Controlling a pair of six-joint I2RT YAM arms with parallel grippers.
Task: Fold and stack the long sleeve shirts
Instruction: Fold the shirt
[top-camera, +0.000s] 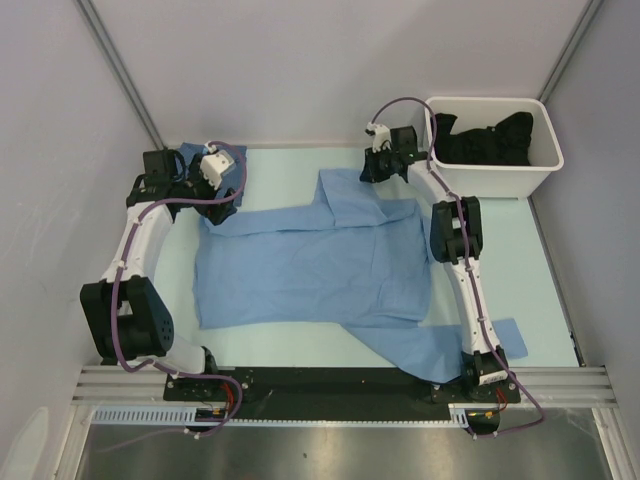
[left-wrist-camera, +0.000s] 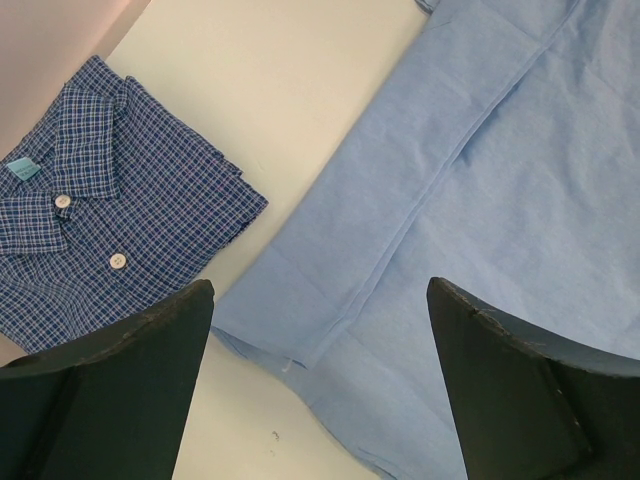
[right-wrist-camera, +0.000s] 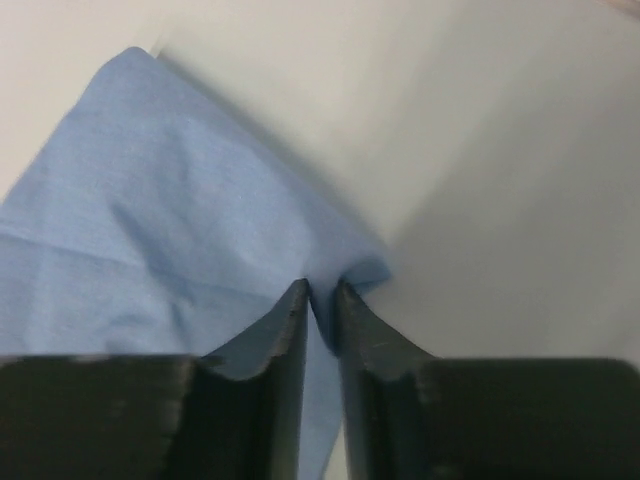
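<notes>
Progress partial: darker checked shirt (left-wrist-camera: 110, 220) lies folded at far left corner of desk (top-camera: 540, 270); light-blue shirt (top-camera: 310, 265) spread open mid-desk, folding and stacking left to do. Right claw (right-wrist-camera: 322, 300) pinches its far edge; left claw (left-wrist-camera: 320, 290), spread wide, hovers over its left edge, beside folded shirt.

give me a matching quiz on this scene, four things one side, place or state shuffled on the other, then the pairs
1 light shirt
2 checked shirt
3 bin
4 right gripper

a folded, far left
b holds dark clothes
c pinching the light shirt's edge
d spread out flat, centre

Pairs: 1-d, 2-a, 3-b, 4-c
</notes>
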